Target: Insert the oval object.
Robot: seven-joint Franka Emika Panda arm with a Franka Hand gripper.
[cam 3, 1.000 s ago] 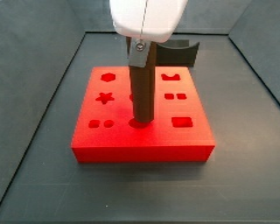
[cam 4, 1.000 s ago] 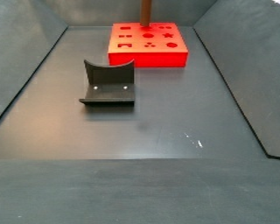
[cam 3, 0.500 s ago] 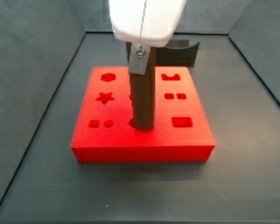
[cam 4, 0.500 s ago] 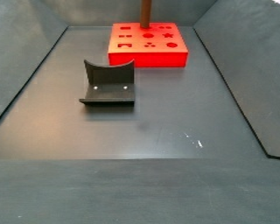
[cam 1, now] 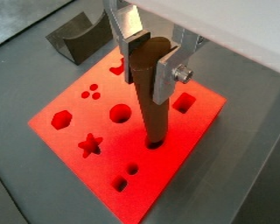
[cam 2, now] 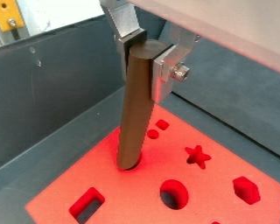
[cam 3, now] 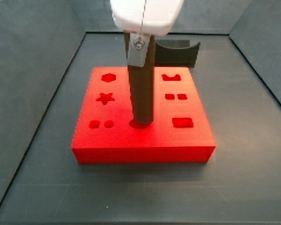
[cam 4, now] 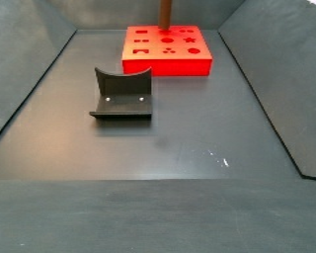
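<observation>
Rod point(cam 4: 165, 13) upright over red block point(cam 4: 168, 50), holder point(cam 4: 122, 94) nearer (gripper unseen)

The oval object point(cam 3: 142, 92), a long plain dark-brown rod, is standing upright with its lower end just over a hole in the middle of the red block's front row; the gripper point(cam 1: 153, 58) is pinching its top above the block.

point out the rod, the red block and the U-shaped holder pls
rod point(cam 3: 142, 88), side view, mid-shaft, below the gripper point(cam 3: 138, 51)
red block point(cam 3: 143, 151), side view, front wall
holder point(cam 4: 122, 97), side view, its upright back
</observation>
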